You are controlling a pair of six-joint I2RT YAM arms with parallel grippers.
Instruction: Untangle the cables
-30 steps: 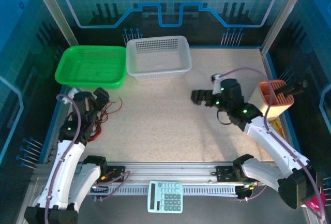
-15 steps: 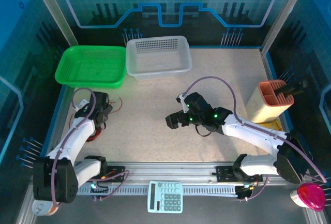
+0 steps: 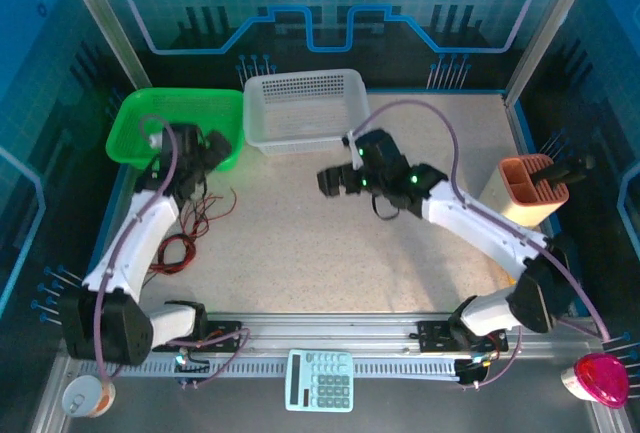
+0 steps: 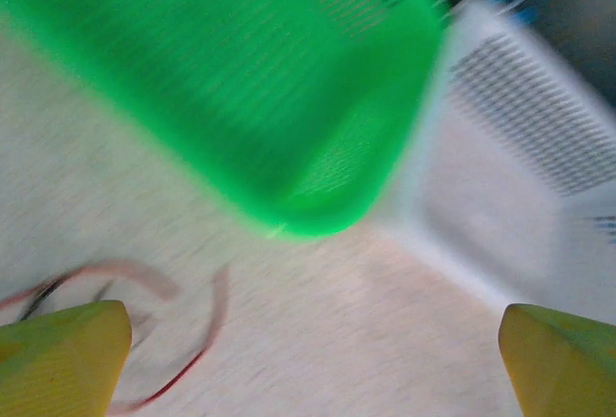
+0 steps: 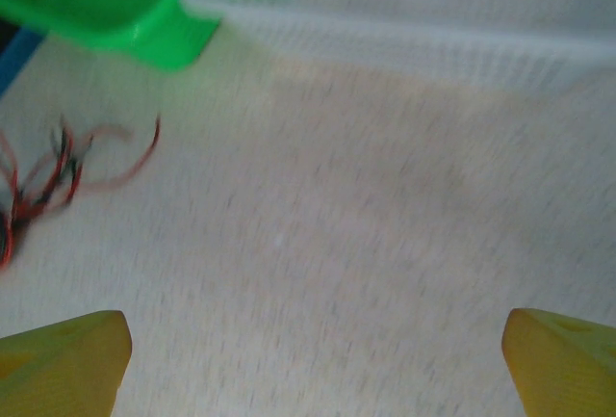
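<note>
The cables [image 3: 190, 228] are a loose tangle of thin red and black wires on the table's left side, in front of the green basket [image 3: 140, 123]. My left gripper [image 3: 212, 149] hovers open high above the tangle's far end, beside the green basket's front corner. One red wire [image 4: 207, 340] curves between its yellow fingertips [image 4: 63, 354], blurred. My right gripper [image 3: 332, 181] is open over the middle of the table, pointing left, apart from the wires. The tangle [image 5: 48, 181] lies at the left in the right wrist view, and bare table between the yellow fingertips [image 5: 563, 359].
A white basket [image 3: 306, 133] stands at the back centre, next to the green one. An orange holder [image 3: 532, 193] with a dark tool stands at the right edge. A calculator [image 3: 320, 380] lies on the front rail. A pink object [image 3: 597, 378] sits at the front right.
My left gripper has moved away from me, from the tangle toward the green basket. My right gripper has swung left, then back toward the white basket. The wires lie more spread out.
</note>
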